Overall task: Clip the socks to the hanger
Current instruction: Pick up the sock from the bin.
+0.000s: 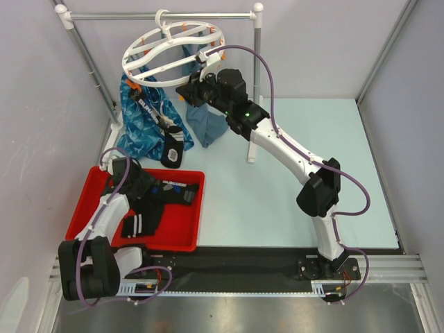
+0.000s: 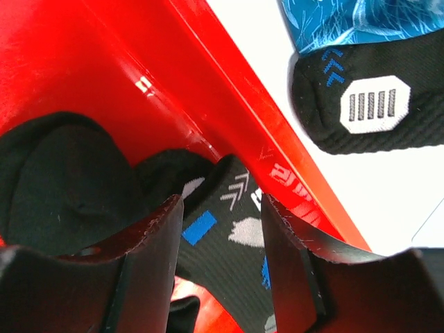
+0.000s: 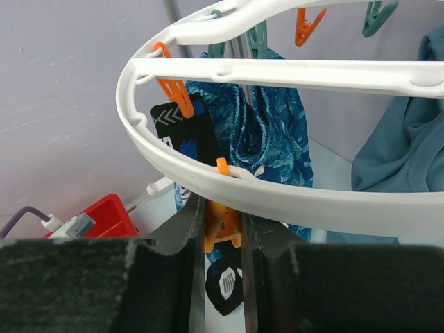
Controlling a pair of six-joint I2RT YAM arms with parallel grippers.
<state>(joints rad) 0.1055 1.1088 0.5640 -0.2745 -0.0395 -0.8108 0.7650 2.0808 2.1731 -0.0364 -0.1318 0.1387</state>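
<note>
**One hand on a clip, the other over the tray**

From above I see both arms at once. My left hand (image 1: 154, 189) is down in the red tray (image 1: 184, 229) at the near left of the desk (image 1: 291, 194), among a heap of black socks (image 1: 149, 218). My right hand (image 1: 198, 78) is raised to the near rim of the hanger (image 1: 128, 66), which hangs by its hook from the grey rail (image 1: 208, 15). That view does not show what goes on at my fingertips.

My left wrist camera does. My fingers (image 2: 149, 250) stand about half wide, one on each side of a black sock with blue and white marks (image 2: 208, 227) that lies on the tray floor close to the tray wall. The sock sits between them and I am not pinching it. A bunched sock (image 2: 62, 173) lies just to its left. Beyond the wall hangs the toe of a hanging sock (image 2: 368, 104) with a white ribbed patch, under the blue patterned cloth (image 2: 361, 21).

My right wrist camera shows that hand narrow, pinched on an orange clip (image 3: 222, 232) that hangs just below the white rim. Past the rim a clipped sock (image 3: 184, 132) hangs from a second clip (image 3: 173, 94), beside the blue cloth, and a teal garment (image 3: 402, 152) hangs at the right
</note>
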